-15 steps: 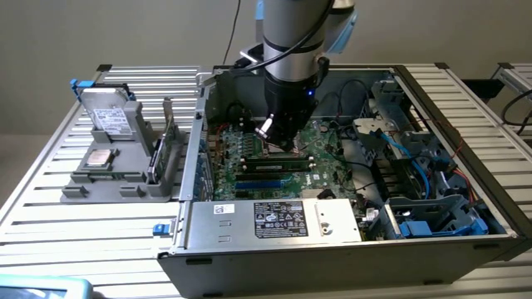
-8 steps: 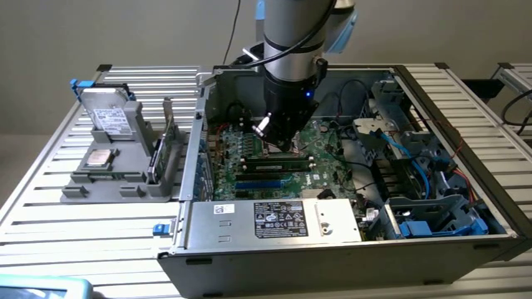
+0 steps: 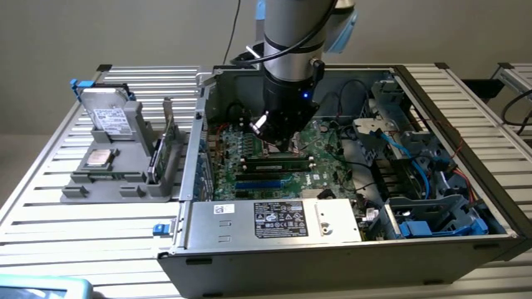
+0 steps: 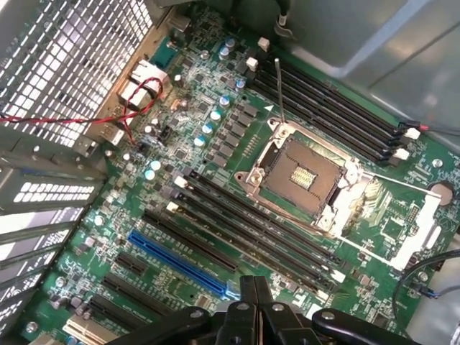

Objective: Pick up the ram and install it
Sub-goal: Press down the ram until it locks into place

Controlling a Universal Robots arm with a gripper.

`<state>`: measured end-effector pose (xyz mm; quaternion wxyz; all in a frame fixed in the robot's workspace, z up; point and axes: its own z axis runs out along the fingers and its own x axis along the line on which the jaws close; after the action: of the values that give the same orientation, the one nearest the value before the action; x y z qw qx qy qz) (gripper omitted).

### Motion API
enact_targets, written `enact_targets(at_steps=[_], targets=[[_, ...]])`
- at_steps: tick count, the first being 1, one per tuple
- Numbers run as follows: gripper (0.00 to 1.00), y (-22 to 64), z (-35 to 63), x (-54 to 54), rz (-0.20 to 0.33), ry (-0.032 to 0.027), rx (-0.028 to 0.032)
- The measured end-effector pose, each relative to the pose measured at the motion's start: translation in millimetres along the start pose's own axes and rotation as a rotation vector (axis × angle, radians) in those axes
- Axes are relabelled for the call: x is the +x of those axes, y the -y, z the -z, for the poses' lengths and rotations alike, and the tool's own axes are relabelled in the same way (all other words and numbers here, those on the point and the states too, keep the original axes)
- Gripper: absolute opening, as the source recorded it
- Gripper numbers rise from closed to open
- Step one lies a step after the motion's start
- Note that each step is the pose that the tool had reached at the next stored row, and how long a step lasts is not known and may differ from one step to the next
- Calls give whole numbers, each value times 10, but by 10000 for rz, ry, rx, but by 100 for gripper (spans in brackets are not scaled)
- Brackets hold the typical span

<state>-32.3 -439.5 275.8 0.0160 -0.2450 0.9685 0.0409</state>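
Green board everywhere in the open PC case [image 3: 465, 187], and the arm sits low over the motherboard [image 4: 215, 122]. Its gripper [image 4: 254, 291] is pinched fully shut with nothing between the fingers. The ram [image 3: 278, 167] looks already seated in a slot near the CPU socket [image 4: 305, 176], lying flat along its length, just beside the gripper in the exterior view. Closed fingers probably work as a blunt pusher here, good for pressing a stick home into the clips.

Lab bench, slatted table [image 3: 50, 205], open PC case [image 3: 332, 261]
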Motion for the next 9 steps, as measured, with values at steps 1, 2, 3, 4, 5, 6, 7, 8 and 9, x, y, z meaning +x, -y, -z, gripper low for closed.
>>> enact_targets(at_steps=[1,2,3,4,5,6,7,8,9], targets=[[11,0,0,1,-119,-12,-10],[11,0,0,1,-239,-25,-21],[11,-1,0,1,-359,-37,-31],[11,-1,0,2,-479,-49,-42],[11,-1,-1,2,-600,-60,-52],[11,-2,-1,2,-724,-72,-62],[11,-2,0,3,-851,-85,-72],[11,-2,0,3,-974,-95,-80],[11,-2,0,3,-1096,-107,-87]])
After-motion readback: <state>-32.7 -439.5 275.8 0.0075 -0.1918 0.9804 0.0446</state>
